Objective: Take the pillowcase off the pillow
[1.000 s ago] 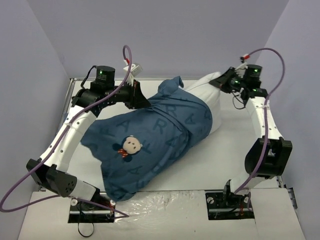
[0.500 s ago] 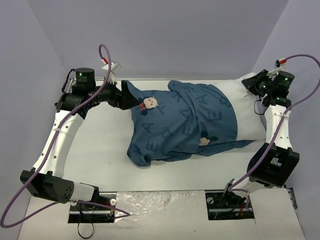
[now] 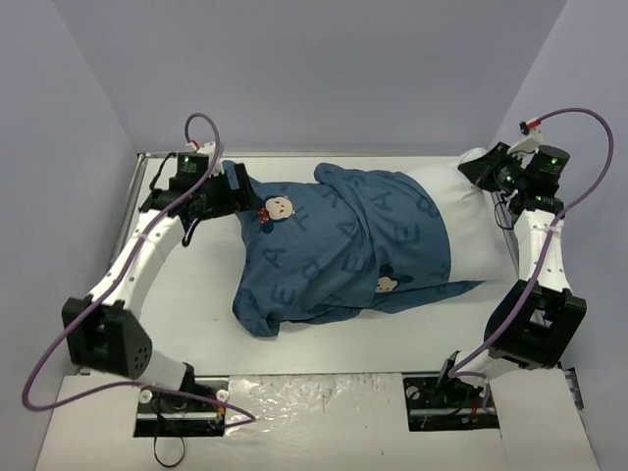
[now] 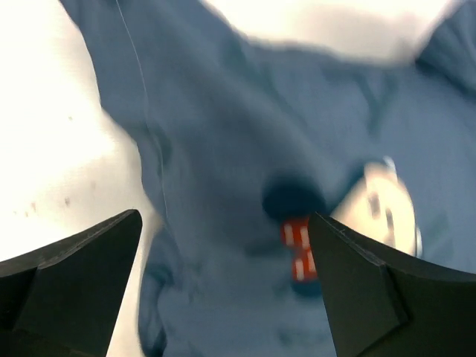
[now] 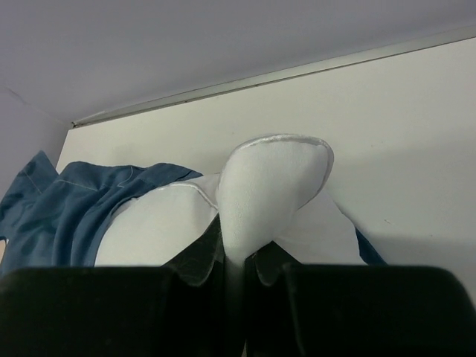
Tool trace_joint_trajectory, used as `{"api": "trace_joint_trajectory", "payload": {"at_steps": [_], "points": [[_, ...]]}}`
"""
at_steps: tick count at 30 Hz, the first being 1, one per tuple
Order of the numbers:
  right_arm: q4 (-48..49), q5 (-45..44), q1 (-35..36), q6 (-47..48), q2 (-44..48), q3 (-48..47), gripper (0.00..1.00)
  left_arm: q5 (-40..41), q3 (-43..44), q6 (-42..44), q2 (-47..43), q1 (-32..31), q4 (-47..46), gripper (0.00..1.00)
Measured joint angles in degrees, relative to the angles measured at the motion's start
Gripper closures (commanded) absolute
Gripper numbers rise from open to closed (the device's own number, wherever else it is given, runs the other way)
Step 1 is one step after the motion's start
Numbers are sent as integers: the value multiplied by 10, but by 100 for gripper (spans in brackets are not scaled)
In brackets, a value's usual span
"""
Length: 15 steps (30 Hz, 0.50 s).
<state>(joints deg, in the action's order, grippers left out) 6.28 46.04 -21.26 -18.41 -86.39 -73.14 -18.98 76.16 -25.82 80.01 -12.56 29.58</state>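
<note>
- the pillowcase is soft, dark-blue cloth, rumpled in loose folds, printed with paler letters and mouse faces; one face with a red bow lies near its left end.
- the pillow is plump, plain and white; its right part sticks out bare, while the rest lies under the cloth.
- both lie lengthwise along the far side of the white table, close to its far rim; the pillow's right end reaches near the table's right edge.
- bare tabletop shows in front of the bundle and to its left, under the left arm.
- the left gripper stands released, jaws spread wide just over the cloth's left end, gripping nothing.
- the right gripper is clenched on the pillow's far right corner, which bulges up between its fingers.
- a second ago the bundle lay slanted across the table; half a second ago the left gripper pinched the cloth's left edge, and it has since let go.
</note>
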Motion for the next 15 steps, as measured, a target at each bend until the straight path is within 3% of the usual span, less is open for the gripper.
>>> {"api": "trace_joint_trajectory", "payload": {"at_steps": [7, 15], "points": [[0, 16, 10, 23, 8, 1, 100, 88, 148, -120, 143, 0, -38, 6], [-1, 17, 26, 34, 31, 17, 100, 170, 178, -184, 160, -1, -2, 6]]}}
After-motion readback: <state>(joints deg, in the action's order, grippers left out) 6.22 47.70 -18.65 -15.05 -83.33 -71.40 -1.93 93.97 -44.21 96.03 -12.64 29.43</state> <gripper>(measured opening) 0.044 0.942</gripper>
